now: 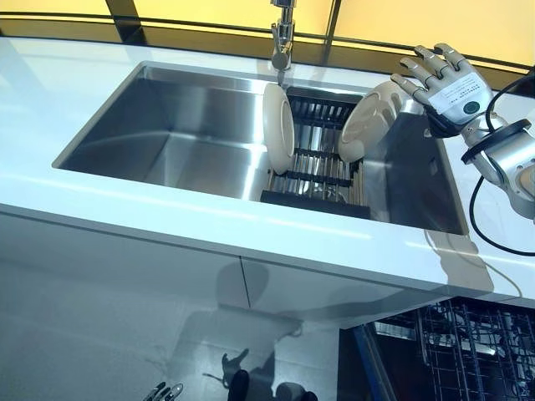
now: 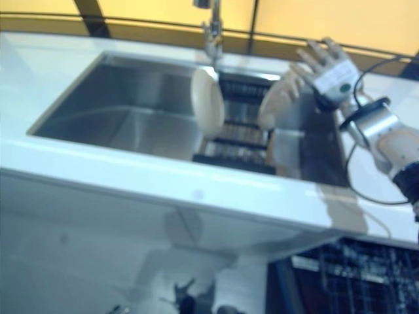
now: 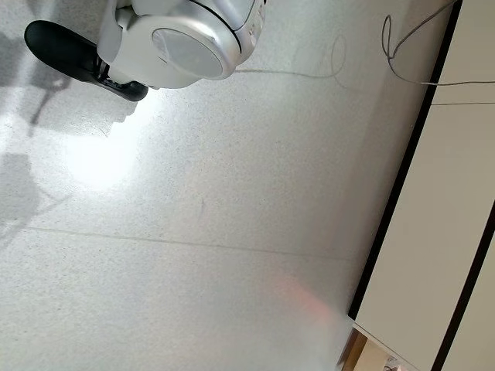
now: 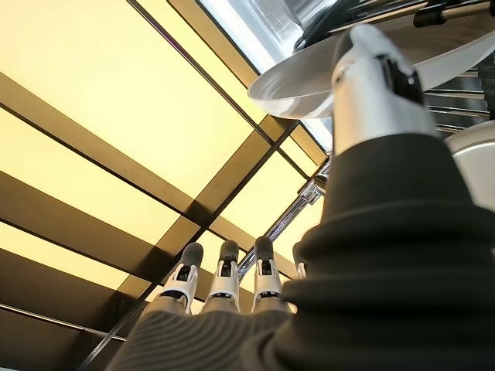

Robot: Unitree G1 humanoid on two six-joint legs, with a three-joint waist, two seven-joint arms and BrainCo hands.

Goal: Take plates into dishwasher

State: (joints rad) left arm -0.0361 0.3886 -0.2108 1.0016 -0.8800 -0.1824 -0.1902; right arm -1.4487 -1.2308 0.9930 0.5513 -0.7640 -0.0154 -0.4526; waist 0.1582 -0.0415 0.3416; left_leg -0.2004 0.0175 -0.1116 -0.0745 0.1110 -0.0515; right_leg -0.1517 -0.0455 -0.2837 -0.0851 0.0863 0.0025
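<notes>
1. Two plates (image 1: 278, 125) standing on edge in the black rack (image 1: 322, 159), inside the right part of the steel sink (image 1: 175, 134): one upright below the tap (image 1: 282, 38), the other plate (image 1: 368, 125) tilted toward the right side.
2. One rack, one sink, one tap, one white worktop (image 1: 125, 209) counted around them.
3. Right hand (image 1: 439, 75) up at the tilted plate's far rim, fingers (image 1: 430, 57) spread and straight, nothing clasped from the head views.
4. Same hand in its own wrist view: fingers straight in a row against the yellow panels (image 4: 100, 100), thumb (image 4: 375, 77) lying against a plate rim (image 4: 309, 77). Thumb touching the rim or just before it, hard to say.
5. Tilted plate partly covered by that hand on its right edge; contact between fingers and plate not clear from the head views.
6. Dishwasher basket (image 1: 456, 342) seen only at the lower right corner of the eye views, pulled out below the worktop, cut off by the frame; wire grid visible, contents not readable.
7. Left hand low at the bottom edge of the left eye view, just a few fingertips (image 1: 163, 391) showing; shape impossible to tell.
8. Left wrist view giving pale floor (image 3: 232, 232), a cabinet front (image 3: 456, 193) and a white and black robot part at the top left, none of the hand, no plates, no sink.
9. Right eye view blurrier: rack bars and plate edges smeared there.
</notes>
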